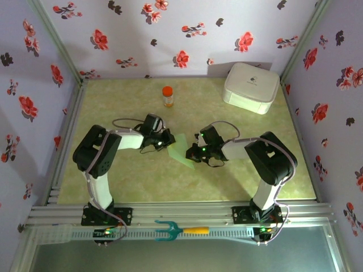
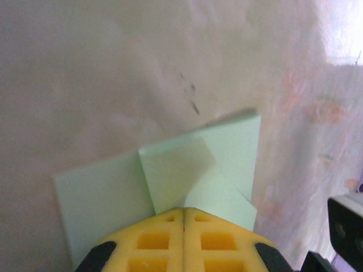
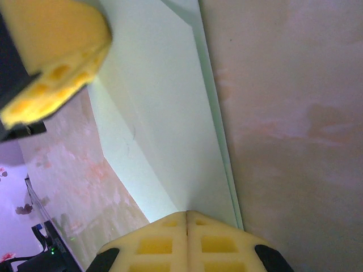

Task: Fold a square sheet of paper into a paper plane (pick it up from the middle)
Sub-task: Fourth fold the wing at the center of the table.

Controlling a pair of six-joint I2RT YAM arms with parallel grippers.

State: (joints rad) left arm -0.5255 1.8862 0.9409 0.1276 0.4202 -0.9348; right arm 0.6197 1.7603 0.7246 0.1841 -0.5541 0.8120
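1. Two claws meet at the middle of the top view, over a pale green sheet of paper (image 1: 182, 148) on the marbled desk (image 1: 227, 181).
2. Left claw (image 1: 168, 140) sits at the sheet's upper left edge; right claw (image 1: 194, 152) sits at its lower right edge.
3. From the left wrist, the left claw (image 2: 183, 211) is clenched, its yellow fingers pressed flat together at the bottom centre of the frame. The sheet of paper (image 2: 227, 153) runs in right at the tips, so it looks pinched there.
4. That view shows the sheet already creased: a lighter flap is folded across its middle, and a corner stands at the upper right with a dark shadow behind it.
5. From the right wrist, the right claw (image 3: 186, 213) is likewise clenched at the bottom centre, and the sheet of paper (image 3: 159, 113) narrows down into its tips. A long fold line runs up the frame from there.
6. The left claw (image 3: 51, 62) appears in the upper left of that same frame, against the sheet's far end.
7. Elsewhere in the top view: a white box (image 1: 251, 86) at the upper right of the desk, a small orange bottle (image 1: 167, 96) at upper centre, and a teal fork-shaped tool (image 1: 176, 229) on the rail at the bottom.
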